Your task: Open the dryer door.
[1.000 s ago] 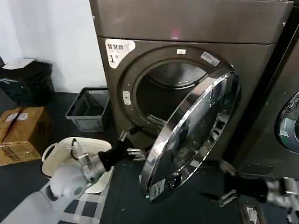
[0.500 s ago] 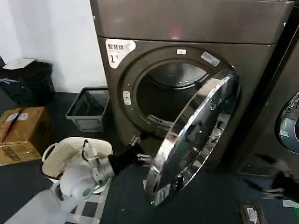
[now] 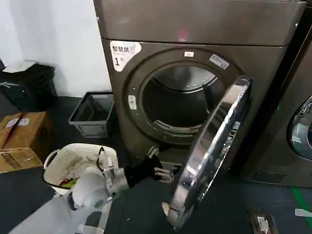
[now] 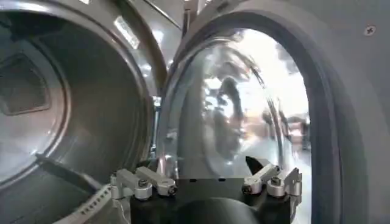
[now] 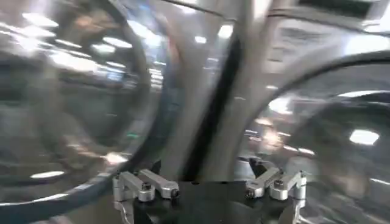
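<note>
The bronze-grey dryer point(image 3: 195, 29) carries a white "1" sticker, and its drum mouth point(image 3: 178, 97) gapes open. The dryer door point(image 3: 214, 146) hangs swung out to the right, its chrome rim nearly edge-on in the head view. My left gripper point(image 3: 158, 162) is open, low in front of the drum mouth and just left of the door's inner side, holding nothing. In the left wrist view that gripper point(image 4: 207, 178) faces the door's inner glass point(image 4: 237, 103), with the drum point(image 4: 61, 109) beside it. My right gripper point(image 5: 207, 178) is open before blurred chrome and glass.
A white laundry basket point(image 3: 73, 158) sits on the dark floor beside my left arm. A grey crate point(image 3: 92, 114) stands by the wall, with a cardboard box point(image 3: 22, 139) and a black bag point(image 3: 29, 85) at far left. The neighbouring machine point(image 3: 297, 126) borders the right.
The door has swung further open to the right. My left gripper followed it rightwards. My right gripper slid off the head view's lower right.
</note>
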